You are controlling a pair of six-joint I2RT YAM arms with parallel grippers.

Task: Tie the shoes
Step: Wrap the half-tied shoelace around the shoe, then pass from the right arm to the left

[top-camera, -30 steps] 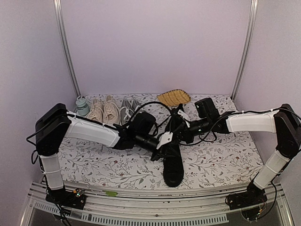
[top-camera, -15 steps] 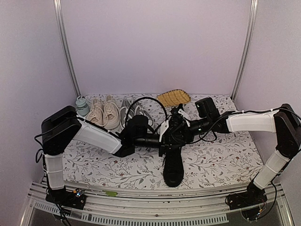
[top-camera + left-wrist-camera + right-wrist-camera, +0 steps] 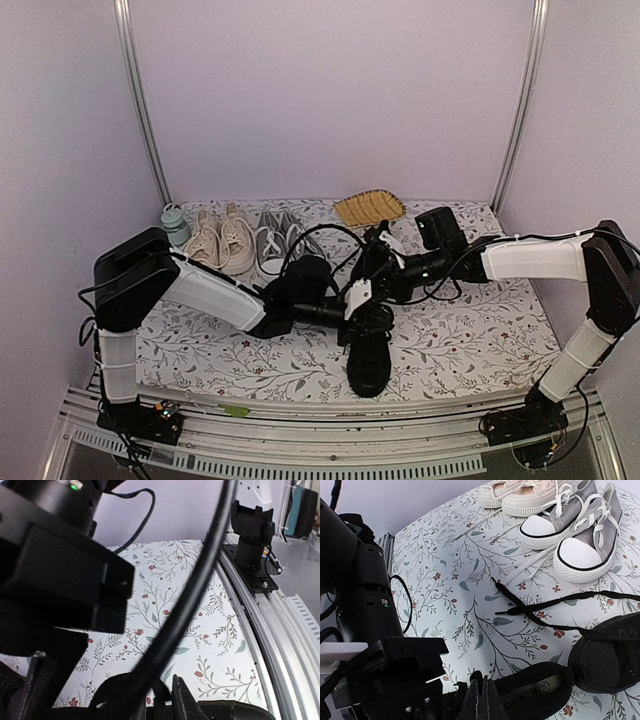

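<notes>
One black shoe (image 3: pixel 368 355) lies mid-table with its toe toward the near edge. In the right wrist view its open collar and printed insole (image 3: pixel 535 690) show. The other black shoe (image 3: pixel 605 652) sits at the right of that view, with loose black laces (image 3: pixel 545 605) trailing over the cloth. My left gripper (image 3: pixel 358 297) hovers at the first shoe's collar. Its one visible finger (image 3: pixel 182 702) has a black lace looping beside it, and a blurred cable hides the rest. My right gripper (image 3: pixel 383 262) is just behind, shut (image 3: pixel 481 687), with a dark bit of lace at its tips; a pinch is unclear.
A beige pair (image 3: pixel 222 240) and a grey white-toed pair (image 3: pixel 272 238) stand at the back left beside a teal bottle (image 3: pixel 175 222). A woven yellow piece (image 3: pixel 370 208) lies at the back. A metal rail (image 3: pixel 330 425) runs along the near edge.
My left arm has swung its elbow rightward and its gripper has shifted slightly toward the black shoe. The cable loop above it moved too. The right arm and the shoe stayed put.
</notes>
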